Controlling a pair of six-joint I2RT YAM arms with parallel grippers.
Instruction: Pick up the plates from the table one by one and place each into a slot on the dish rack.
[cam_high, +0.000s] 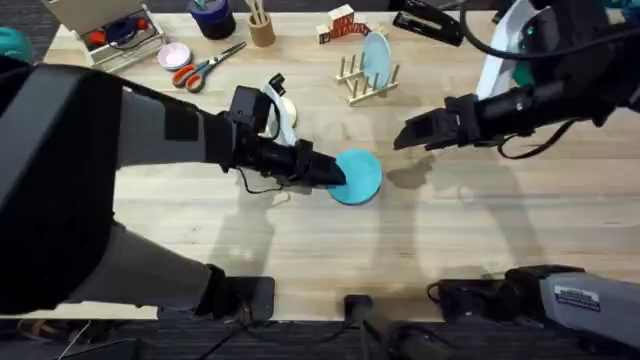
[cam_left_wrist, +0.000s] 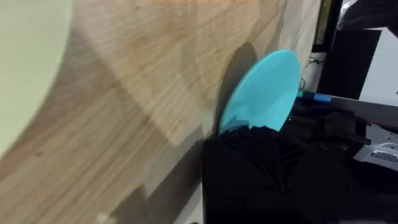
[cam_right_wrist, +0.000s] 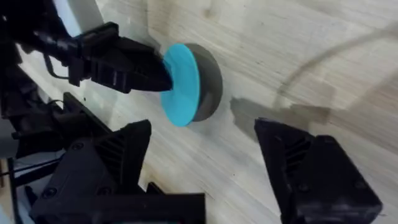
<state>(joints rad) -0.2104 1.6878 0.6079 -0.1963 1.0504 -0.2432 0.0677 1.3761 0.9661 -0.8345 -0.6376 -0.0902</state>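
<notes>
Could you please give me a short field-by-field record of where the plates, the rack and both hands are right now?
turquoise plate: mid-table, gripped at its edge, tilted off the table
cream plate: flat on the table, behind the left arm
dish rack: far side of the table, a pale blue plate upright in a slot
left hand: shut on the turquoise plate
right hand: open, holding nothing, right of the turquoise plate

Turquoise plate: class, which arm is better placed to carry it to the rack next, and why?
Right. The left gripper is already shut on the turquoise plate's edge, lifting it off the table. The right gripper hangs open and empty beside it, ready to take it over. The dish rack stands behind.
</notes>
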